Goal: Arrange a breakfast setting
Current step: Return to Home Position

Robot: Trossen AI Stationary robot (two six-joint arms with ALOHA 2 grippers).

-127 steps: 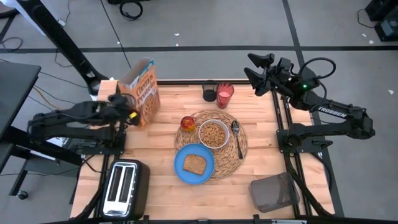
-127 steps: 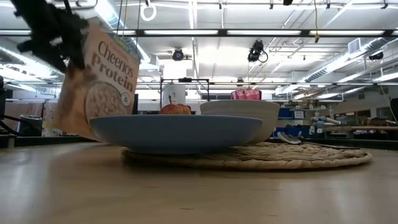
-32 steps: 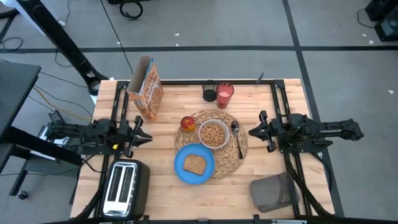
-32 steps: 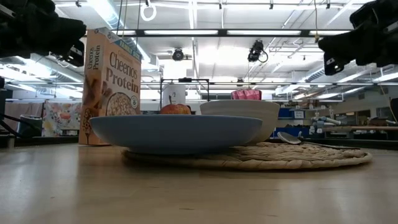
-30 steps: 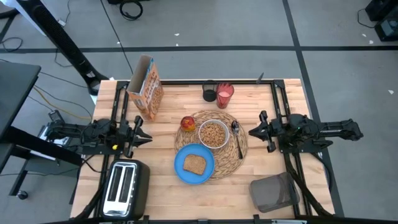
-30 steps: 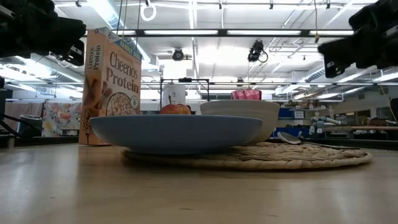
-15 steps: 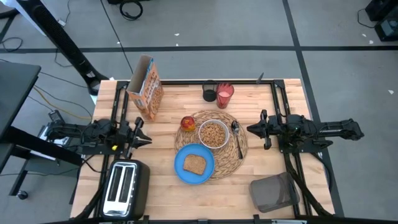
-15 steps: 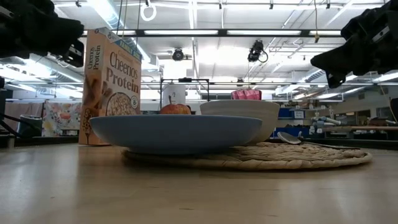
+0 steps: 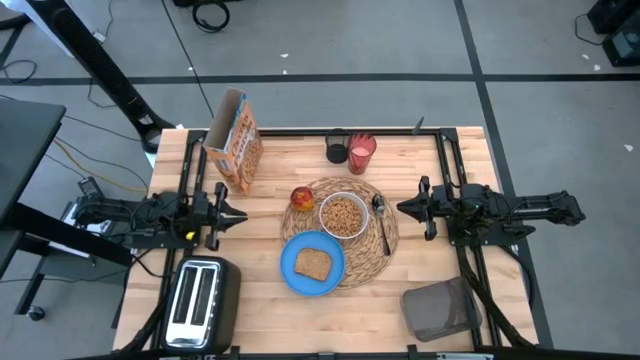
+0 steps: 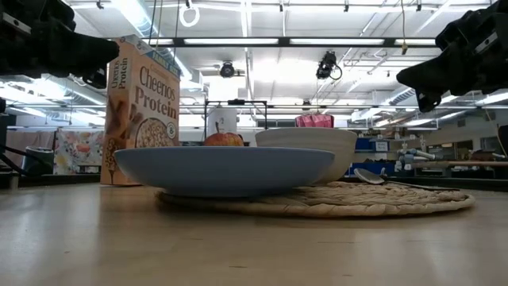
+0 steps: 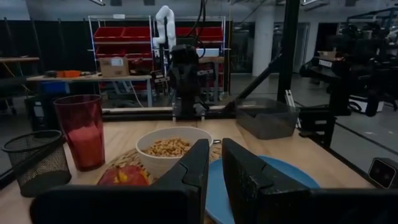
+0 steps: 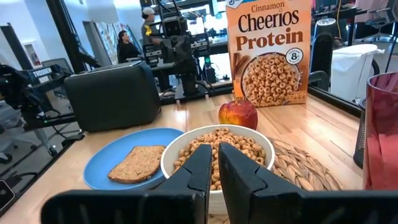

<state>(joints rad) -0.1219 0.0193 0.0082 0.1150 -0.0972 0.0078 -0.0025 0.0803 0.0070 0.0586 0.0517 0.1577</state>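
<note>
On the round straw placemat [image 9: 385, 245] stand a white bowl [image 9: 343, 215] of cereal, a red-yellow apple [image 9: 302, 198] and a metal spoon [image 9: 381, 218]. A blue plate [image 9: 296, 268] with a toast slice [image 9: 314, 263] overlaps the mat's near edge. A red cup [image 9: 361, 152] stands behind the mat, and the orange Cheerios box [image 9: 233, 143] stands upright at the far left. My left gripper [image 9: 240, 213] hovers shut to the left of the mat. My right gripper [image 9: 402, 208] hovers shut to the right of it. Both point level at the setting and hold nothing.
A silver toaster [image 9: 200, 300] sits at the near left corner. A small black mesh cup [image 9: 337, 147] stands beside the red cup. A grey bin [image 9: 440, 308] sits at the near right. People show in the room beyond the table in the right wrist view.
My left gripper has edged toward the placemat and closed. My right gripper has shifted slightly toward the mat and well down, and has also closed. The Cheerios box, tilted in my left gripper before, now stands upright. Nothing else on the table has moved.
</note>
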